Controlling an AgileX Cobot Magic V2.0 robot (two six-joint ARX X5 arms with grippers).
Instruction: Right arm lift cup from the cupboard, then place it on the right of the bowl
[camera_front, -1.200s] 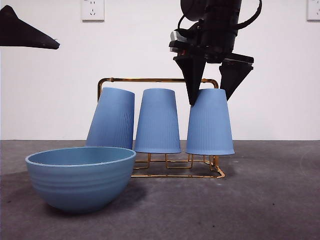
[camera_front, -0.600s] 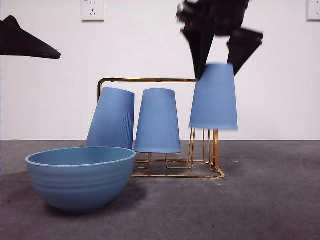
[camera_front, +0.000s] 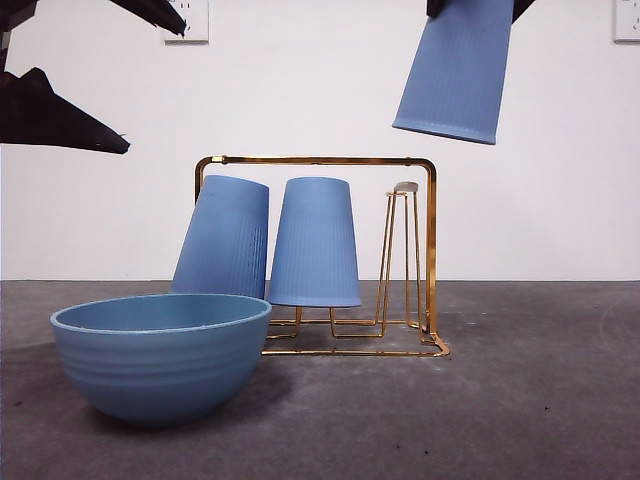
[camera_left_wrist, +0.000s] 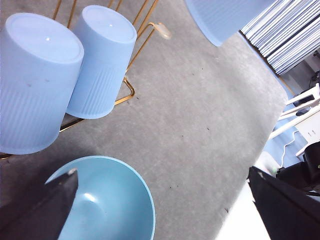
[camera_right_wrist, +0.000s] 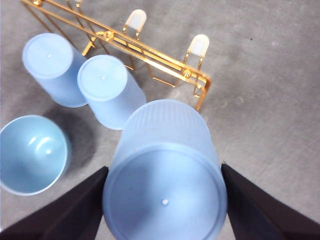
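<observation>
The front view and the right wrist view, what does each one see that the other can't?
Only the front view shows the white wall sockets and the black left gripper waiting high up. Only the right wrist view shows the lifted ribbed blue cup's flat base between the black right gripper fingers, and the wide light-blue bowl's inside. Both show two racked blue cups and the gold wire rack.

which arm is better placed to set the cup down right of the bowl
Right. Its hand already grips the cup, held high above the rack. The left hand is empty, open, over the bowl.
</observation>
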